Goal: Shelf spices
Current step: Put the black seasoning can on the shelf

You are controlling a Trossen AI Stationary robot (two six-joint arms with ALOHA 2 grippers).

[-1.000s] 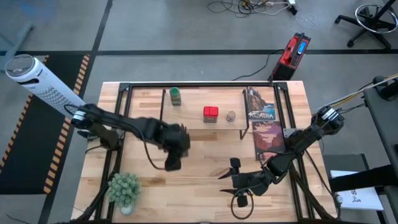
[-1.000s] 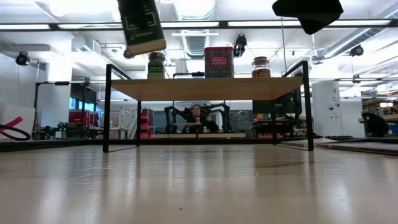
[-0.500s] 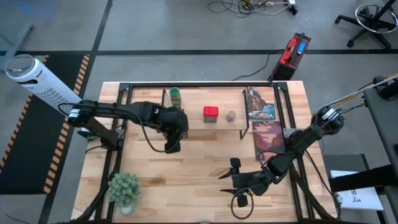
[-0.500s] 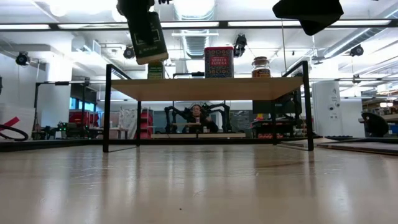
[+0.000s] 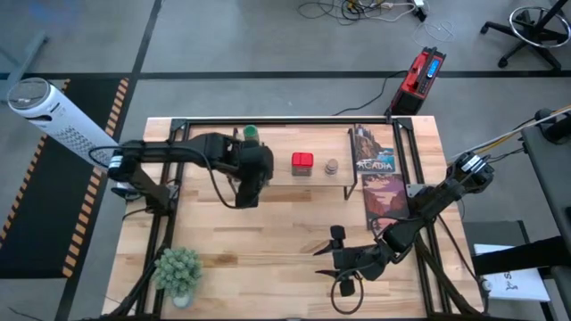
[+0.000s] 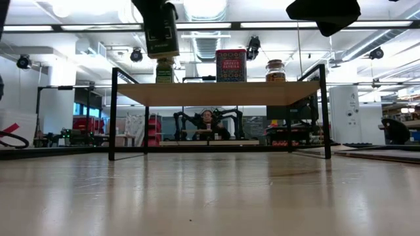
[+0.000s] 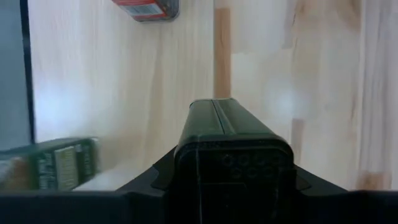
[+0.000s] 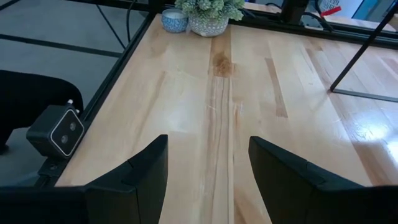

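Over the wooden tabletop [image 5: 285, 232], left pincer [image 5: 251, 178] carries the dark square tin [image 6: 161, 31] clamped above the shelf [image 6: 216, 93], probably needing lowering beside the green-capped jar [image 5: 252, 135]; right pincer [image 8: 208, 163] waits empty, parted.

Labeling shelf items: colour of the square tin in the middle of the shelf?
Red. The square tin shows best in the high view, between the green-capped jar and round jar.

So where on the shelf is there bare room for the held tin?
Bare board lies between the green-capped jar and the red square tin. The left gripper holds the dark square tin there. The red tin and round tan jar crowd together.
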